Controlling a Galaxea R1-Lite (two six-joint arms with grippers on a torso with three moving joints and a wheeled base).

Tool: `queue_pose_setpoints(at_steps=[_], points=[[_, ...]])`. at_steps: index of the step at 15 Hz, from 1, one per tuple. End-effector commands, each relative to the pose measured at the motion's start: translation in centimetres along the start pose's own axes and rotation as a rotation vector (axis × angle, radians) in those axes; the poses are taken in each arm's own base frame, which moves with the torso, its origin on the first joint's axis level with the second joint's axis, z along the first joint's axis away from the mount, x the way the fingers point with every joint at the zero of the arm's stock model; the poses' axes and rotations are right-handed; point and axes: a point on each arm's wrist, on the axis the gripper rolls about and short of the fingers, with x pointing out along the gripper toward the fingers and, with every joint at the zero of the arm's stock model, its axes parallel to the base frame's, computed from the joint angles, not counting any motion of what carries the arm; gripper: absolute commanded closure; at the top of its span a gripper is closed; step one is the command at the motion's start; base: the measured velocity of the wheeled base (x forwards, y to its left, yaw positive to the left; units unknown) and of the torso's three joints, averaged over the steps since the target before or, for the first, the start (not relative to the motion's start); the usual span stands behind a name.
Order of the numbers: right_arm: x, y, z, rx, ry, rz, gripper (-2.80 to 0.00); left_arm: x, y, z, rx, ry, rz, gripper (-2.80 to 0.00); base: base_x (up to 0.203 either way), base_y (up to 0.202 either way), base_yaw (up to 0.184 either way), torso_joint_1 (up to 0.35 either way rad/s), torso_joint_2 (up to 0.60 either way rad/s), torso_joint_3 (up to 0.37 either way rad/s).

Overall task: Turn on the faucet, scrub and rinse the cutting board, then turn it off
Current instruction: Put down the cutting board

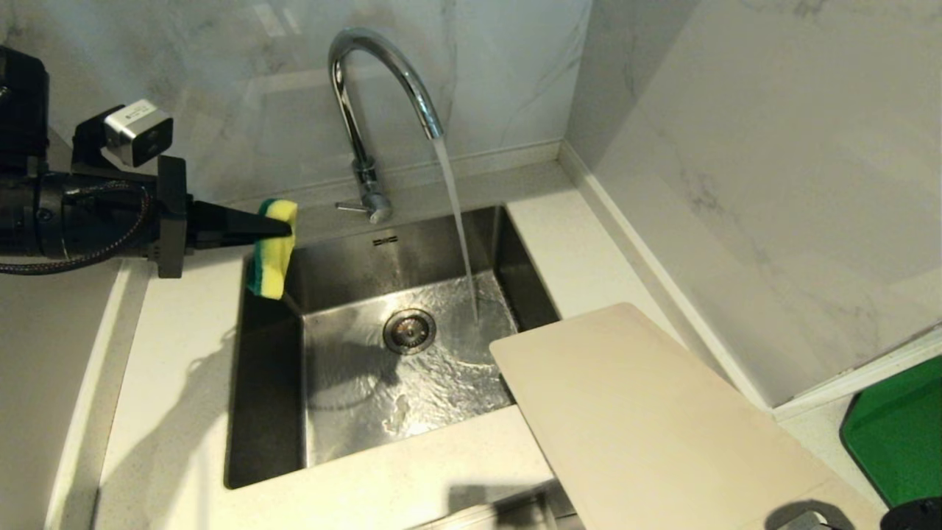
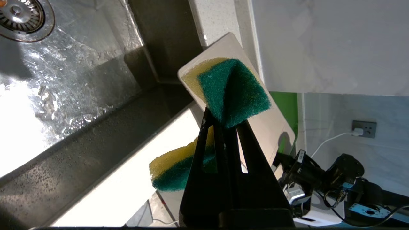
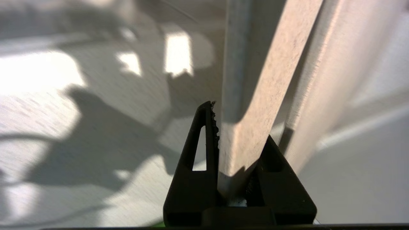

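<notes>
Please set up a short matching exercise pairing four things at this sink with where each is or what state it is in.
Things:
1. faucet
2. sponge
3. cutting board
4. green mat

States or places:
A. pinched in the left tool, above the sink's left rim
B. lying at the far right on the counter
C. running, with water falling into the basin
D. one corner jutting over the sink, its edge between the right tool's fingers

Pairs: 1-C, 2-A, 3-D, 4-B
</notes>
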Motion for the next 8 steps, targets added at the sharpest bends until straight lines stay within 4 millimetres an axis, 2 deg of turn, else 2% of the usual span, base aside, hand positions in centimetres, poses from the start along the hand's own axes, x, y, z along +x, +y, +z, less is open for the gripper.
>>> queue_pose_setpoints(at_steps=[1, 8], points=[[1.6, 0.0, 0.4, 0.009, -0.048, 0.107, 0.00, 1.5, 1.1, 0.1, -0.016, 0.018, 0.003, 0.00, 0.000, 0.000, 0.000, 0.000, 0.00, 0.000], [5.2, -2.4, 1.5, 0.026, -0.188, 0.248, 0.00, 4.0, 2.7, 0.3, -0.014, 0.025, -0.005, 0.00, 0.000, 0.000, 0.000, 0.000, 0.00, 0.000]])
